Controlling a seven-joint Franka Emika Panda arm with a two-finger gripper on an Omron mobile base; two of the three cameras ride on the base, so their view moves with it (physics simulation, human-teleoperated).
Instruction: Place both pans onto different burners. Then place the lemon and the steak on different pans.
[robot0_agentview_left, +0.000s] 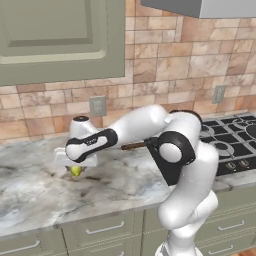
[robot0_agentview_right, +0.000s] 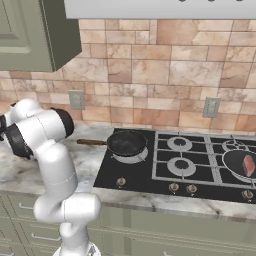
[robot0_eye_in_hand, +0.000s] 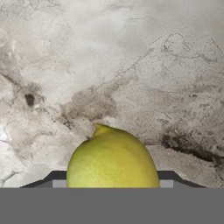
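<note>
- Lemon (robot0_eye_in_hand: 112, 157) is yellow-green, glossy, with a nipple tip, on the marbled worktop (robot0_eye_in_hand: 131, 65).
- Tool (robot0_agentview_left: 76, 169) straddles it; can't tell whether it is gripping.

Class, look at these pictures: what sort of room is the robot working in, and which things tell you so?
A kitchen, rendered: a gas cooktop with a pan on a burner, a marble counter over drawers, and a tiled wall.

Arm (robot0_agentview_left: 187, 200): smooth glossy white rounded segments. Joints: dark black collars with circular white end caps. Hand (robot0_agentview_left: 82, 145): white housing with a black band carrying faint pale lettering, illegible. No cables or screws discernible.
</note>
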